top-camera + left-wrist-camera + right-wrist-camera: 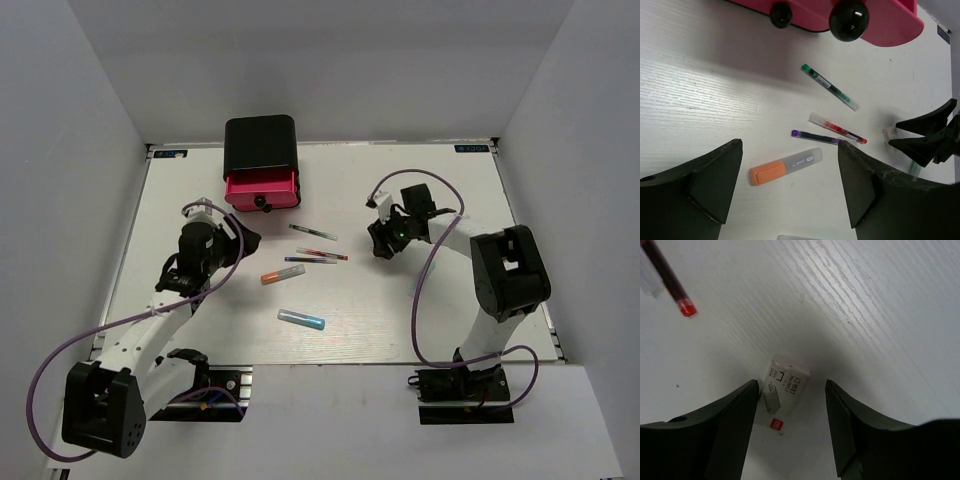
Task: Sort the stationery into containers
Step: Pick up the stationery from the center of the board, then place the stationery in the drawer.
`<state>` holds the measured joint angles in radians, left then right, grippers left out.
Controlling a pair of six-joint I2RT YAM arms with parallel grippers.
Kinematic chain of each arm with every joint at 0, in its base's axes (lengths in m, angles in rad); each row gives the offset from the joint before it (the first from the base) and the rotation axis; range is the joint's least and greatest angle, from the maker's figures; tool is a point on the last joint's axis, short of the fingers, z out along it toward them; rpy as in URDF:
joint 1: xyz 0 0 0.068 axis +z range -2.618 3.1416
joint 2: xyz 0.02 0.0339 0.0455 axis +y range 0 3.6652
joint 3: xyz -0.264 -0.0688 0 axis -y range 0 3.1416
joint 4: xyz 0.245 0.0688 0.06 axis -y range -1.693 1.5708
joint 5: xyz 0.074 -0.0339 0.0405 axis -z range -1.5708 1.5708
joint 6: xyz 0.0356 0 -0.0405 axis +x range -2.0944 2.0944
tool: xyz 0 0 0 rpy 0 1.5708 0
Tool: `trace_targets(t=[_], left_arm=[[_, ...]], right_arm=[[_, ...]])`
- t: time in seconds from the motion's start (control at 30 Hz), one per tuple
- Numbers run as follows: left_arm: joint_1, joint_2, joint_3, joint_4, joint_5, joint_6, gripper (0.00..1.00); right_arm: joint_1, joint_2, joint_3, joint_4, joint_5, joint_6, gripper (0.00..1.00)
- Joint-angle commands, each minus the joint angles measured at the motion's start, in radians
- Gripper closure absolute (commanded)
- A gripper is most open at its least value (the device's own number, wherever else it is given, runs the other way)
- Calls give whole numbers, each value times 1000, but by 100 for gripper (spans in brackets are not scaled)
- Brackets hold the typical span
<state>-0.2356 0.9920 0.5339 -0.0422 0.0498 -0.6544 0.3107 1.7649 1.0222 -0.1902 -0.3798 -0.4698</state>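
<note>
A black cabinet stands at the back with one pink drawer pulled out; two black knobs show in the left wrist view. On the table lie a green pen, a red pen, a blue pen, an orange marker and a blue-tipped pale marker. My left gripper is open and empty above the orange marker. My right gripper is open, low over a small white printed block that lies between its fingers, against the left one.
White walls enclose the table on three sides. The red pen's tip lies to the upper left of the white block. The right gripper shows at the right edge of the left wrist view, next to the block.
</note>
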Motion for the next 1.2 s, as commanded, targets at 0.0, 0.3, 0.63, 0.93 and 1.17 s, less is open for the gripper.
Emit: trace_targets(t=[0.0,0.3,0.63,0.93,1.17], left_arm=[[-2,-24,-17,-18,-19,-17,14],[-2,-15,-26,-18,-28,-27,14],[-2,49,-45,100,-8,-76,18],[-2,36,-66,119,1,-94,19],[-2,16,-86,119,1,-103,19]], right_arm=[[22,21,-13,51,127,74,38],[87,-7,-73,63,197,8,70],[87,-134,133,11,-301,-386,83],[151,60,481,177,-625,-361,83],[240,174,523,788,-607,31,83]])
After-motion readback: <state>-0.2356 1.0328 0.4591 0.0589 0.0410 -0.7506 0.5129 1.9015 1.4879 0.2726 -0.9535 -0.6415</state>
